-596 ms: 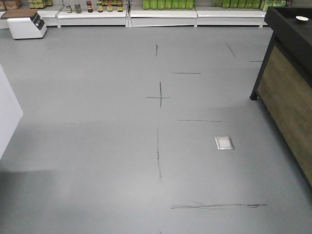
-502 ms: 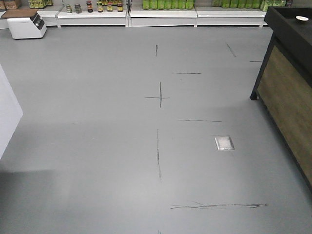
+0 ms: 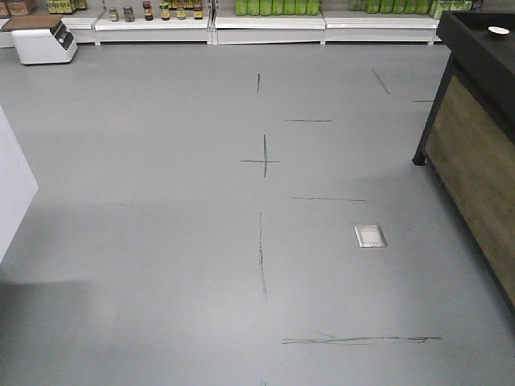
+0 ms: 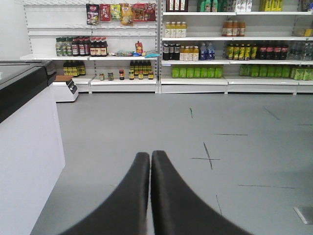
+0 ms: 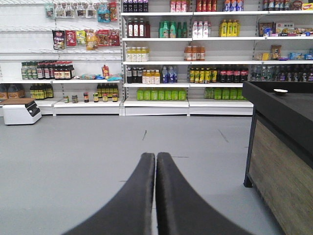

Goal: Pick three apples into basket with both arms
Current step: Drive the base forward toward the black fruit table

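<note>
The apples and the basket are out of view in every frame. My left gripper [image 4: 150, 154] is shut with nothing between its black fingers, and it points over bare grey floor towards the store shelves. My right gripper [image 5: 156, 155] is also shut and empty, aimed at the shelves across the floor. Neither arm shows in the front view, which holds mostly floor.
A dark display stand with wood-panelled side [image 3: 475, 137] [image 5: 281, 147] stands at the right. A white counter [image 4: 27, 147] is at the left. Shelves of bottles [image 5: 161, 63] line the far wall, with a white box [image 3: 44, 42] on the floor. A metal floor plate [image 3: 370, 236] lies right of centre.
The floor marks have not shifted in the front view. The rest of the scene also looks the same.
</note>
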{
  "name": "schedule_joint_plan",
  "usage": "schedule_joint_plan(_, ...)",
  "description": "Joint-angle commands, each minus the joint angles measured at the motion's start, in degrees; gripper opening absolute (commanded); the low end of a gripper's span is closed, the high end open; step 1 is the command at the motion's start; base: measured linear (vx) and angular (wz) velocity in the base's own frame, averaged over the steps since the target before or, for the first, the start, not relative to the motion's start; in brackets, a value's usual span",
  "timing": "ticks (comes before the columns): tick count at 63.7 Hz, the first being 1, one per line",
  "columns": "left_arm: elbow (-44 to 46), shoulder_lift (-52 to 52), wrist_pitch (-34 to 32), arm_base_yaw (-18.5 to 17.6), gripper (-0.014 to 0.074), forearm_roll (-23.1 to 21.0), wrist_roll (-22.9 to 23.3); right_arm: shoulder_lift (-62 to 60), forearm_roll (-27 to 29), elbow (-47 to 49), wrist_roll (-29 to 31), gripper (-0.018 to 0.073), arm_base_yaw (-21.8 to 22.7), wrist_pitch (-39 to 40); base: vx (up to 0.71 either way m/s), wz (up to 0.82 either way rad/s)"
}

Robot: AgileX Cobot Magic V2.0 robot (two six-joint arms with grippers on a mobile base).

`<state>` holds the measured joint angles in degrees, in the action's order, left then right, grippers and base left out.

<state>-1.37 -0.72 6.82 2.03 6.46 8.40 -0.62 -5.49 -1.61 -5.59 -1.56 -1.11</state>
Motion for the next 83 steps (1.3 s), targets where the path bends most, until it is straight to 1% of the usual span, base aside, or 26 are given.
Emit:
schedule_joint_plan(1, -1.4, -0.2, -4.2, -0.1, -0.0007, 0.0, 0.1, -0.6, -0.3, -0.9, 0.1, -0.0004, 0.3, 4.0, 0.00, 0.00)
schedule_joint_plan(47, -1.4, -0.2, -4.2, -0.1, -0.0007, 0.0, 0.1, -0.6, -0.3, -0.9, 0.1, -0.0004, 0.3, 4.0, 0.01, 0.01)
schedule_joint_plan(83, -1.4, -0.2, -4.2, -0.1, -0.0007, 0.0, 0.1, -0.6, -0.3, -0.9, 0.1, -0.0004, 0.3, 4.0, 0.13, -0.05)
